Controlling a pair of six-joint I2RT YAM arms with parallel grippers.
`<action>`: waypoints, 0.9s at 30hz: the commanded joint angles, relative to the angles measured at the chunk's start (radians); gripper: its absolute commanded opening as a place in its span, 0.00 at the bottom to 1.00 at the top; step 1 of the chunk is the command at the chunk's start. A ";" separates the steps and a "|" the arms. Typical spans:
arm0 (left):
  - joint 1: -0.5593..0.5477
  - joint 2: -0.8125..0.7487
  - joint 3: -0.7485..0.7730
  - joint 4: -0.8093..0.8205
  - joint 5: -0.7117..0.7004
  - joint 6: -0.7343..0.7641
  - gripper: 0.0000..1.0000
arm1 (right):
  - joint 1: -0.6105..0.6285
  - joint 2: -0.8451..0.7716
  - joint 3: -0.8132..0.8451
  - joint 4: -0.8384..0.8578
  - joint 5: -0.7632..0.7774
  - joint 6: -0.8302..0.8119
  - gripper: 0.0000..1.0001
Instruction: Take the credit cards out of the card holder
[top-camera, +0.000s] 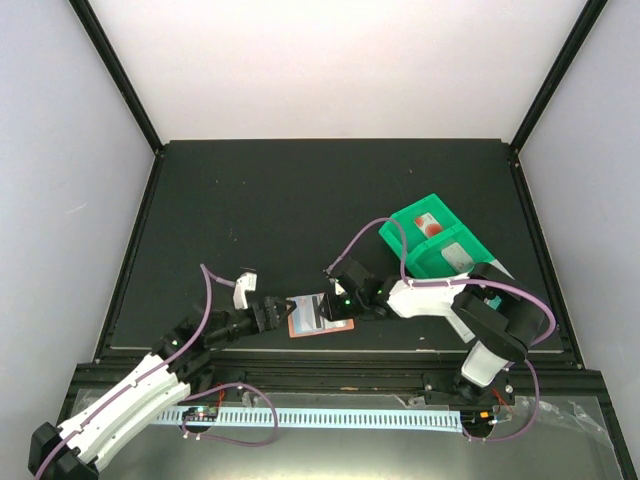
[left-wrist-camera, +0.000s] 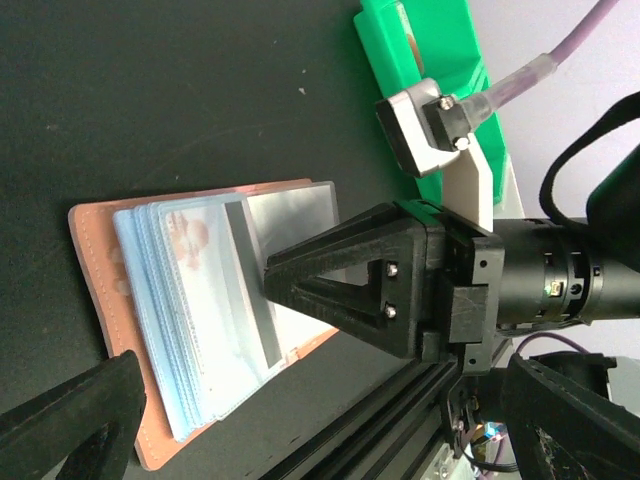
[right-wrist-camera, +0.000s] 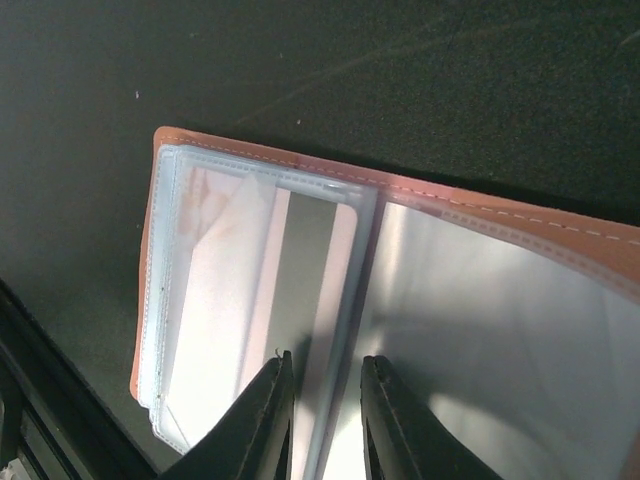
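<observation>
The salmon card holder lies open near the table's front edge, its pale blue clear pockets facing up. A pale credit card with a dark stripe sits inside a clear pocket. My right gripper is low over the open holder. Its jaws stand narrowly apart, one on each side of that pocket's edge, and I see no clear pinch on it. My left gripper is wide open just left of the holder and holds nothing.
A green plastic bin stands to the right behind the right arm, with flat reddish items inside. The table's front rail runs close beside the holder.
</observation>
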 joint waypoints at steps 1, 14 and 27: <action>-0.004 0.023 -0.015 0.091 0.035 -0.040 0.99 | 0.005 0.006 -0.026 0.021 0.018 0.011 0.19; -0.003 0.022 -0.047 0.126 0.051 -0.077 0.99 | 0.005 0.003 -0.077 0.084 0.019 0.034 0.07; -0.004 0.075 -0.045 0.217 0.060 -0.112 0.99 | 0.005 0.018 -0.132 0.191 -0.028 0.097 0.03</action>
